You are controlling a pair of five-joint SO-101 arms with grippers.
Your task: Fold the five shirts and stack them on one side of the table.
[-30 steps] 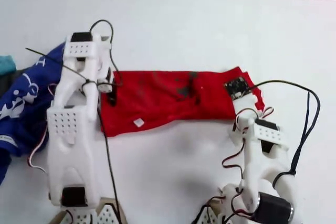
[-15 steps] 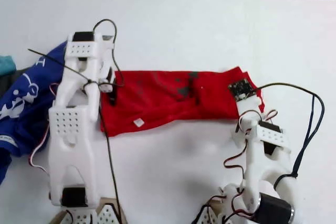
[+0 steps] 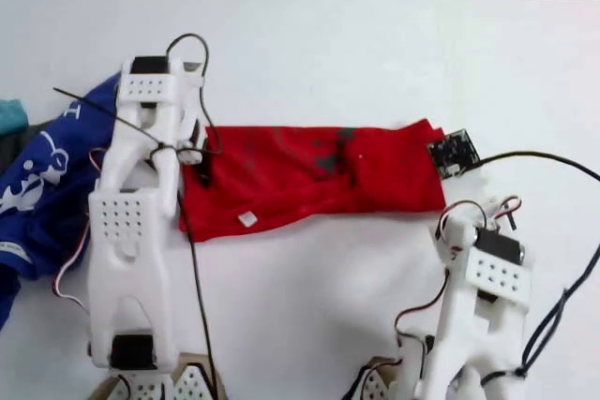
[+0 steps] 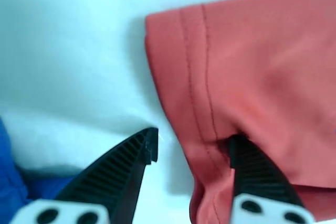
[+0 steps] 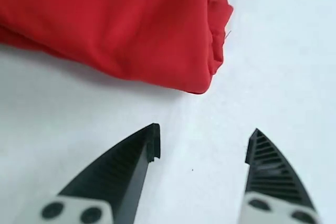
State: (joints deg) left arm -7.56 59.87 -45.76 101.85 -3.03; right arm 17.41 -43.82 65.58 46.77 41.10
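Note:
A red shirt [image 3: 309, 180] lies mid-table, folded into a long strip with a dark print and a small white tag. My left gripper [image 4: 191, 148] is open at the strip's left end, one finger [image 4: 252, 166] on the hemmed edge, the other finger [image 4: 128, 158] over bare table. The left arm [image 3: 131, 222] stretches along the left side. My right gripper [image 5: 205, 145] is open over bare table, just off the red shirt's [image 5: 115, 24] right corner and apart from it. The right arm [image 3: 483, 264] stands at the near right.
A crumpled blue shirt [image 3: 37, 185] with white print lies at the table's left edge, partly under the left arm, with a teal cloth [image 3: 9, 114] beyond it. Black cables trail from both arms. White table [image 3: 375, 53] stretches behind the red shirt.
The right arm has drawn back toward the near right, off the red shirt's right end, which now lies flat. The left arm has barely moved.

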